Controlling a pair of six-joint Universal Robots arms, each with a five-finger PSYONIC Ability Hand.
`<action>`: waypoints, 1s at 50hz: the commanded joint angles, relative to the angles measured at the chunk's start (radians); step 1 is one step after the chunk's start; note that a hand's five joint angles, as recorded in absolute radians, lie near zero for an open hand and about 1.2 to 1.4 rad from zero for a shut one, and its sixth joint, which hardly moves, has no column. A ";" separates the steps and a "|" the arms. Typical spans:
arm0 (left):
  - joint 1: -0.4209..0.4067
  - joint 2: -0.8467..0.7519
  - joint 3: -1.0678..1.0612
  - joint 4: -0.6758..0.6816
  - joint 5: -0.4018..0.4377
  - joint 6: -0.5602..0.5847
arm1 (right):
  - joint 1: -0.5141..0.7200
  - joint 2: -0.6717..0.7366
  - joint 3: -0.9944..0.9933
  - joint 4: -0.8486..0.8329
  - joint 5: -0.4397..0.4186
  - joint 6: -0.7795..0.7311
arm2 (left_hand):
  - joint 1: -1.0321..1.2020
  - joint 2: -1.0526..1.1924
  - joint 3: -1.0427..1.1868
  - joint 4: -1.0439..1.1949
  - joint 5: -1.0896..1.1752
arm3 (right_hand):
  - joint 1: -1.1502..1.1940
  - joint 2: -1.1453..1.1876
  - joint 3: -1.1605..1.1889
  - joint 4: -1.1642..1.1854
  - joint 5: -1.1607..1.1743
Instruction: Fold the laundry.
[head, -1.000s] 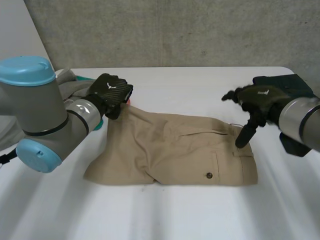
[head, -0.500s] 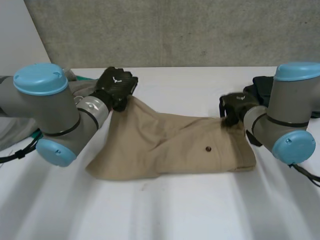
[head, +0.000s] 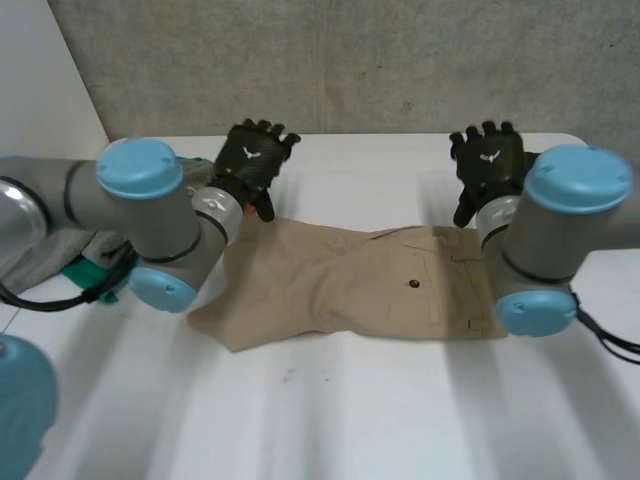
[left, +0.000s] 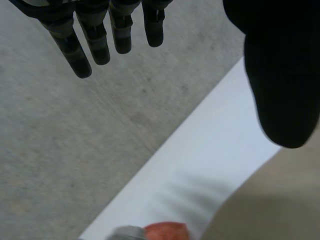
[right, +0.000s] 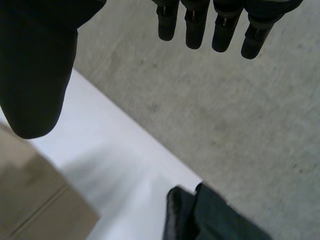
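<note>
In the head view, a pair of tan shorts (head: 370, 285) is lying folded flat across the middle of the frame on the white table (head: 330, 420), button facing up. The left hand (head: 255, 160) is hovering in the upper left, over the far left corner of the shorts, with fingers spread straight and holding nothing. The right hand (head: 487, 165) is mirroring it in the upper right, also spread and empty. The right arm (head: 545, 240) is covering the waistband end of the shorts, and the left arm (head: 150, 220) is hiding most of a pile of grey and teal laundry (head: 70, 262) at the left edge. The left wrist view is looking past straight fingers toward a grey wall (left: 75, 150); it adds a red object (left: 165, 232) beside the shorts' corner, cut off and hard to identify. The right wrist view adds a dark garment (right: 210, 215) lying on the table beyond the shorts, partly cut off.
</note>
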 joint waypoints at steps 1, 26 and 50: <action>0.036 0.251 -0.239 0.042 -0.006 -0.041 | -0.060 -0.266 0.165 0.204 -0.168 0.007 | -0.013 -0.034 -0.037 -0.028 -0.049 | -0.053 -0.035 -0.034 -0.036 -0.048; 0.058 0.474 -0.643 0.067 0.140 -0.190 | -0.136 -0.093 0.457 0.087 -0.231 0.034 | -0.013 -0.034 -0.037 -0.028 -0.049 | 0.686 0.704 0.704 0.702 0.691; 0.107 0.610 -0.724 0.064 0.148 -0.244 | -0.043 -0.353 0.458 -0.058 -0.173 -0.513 | -0.013 -0.034 -0.037 -0.028 -0.049 | 1.169 1.187 1.188 1.185 1.174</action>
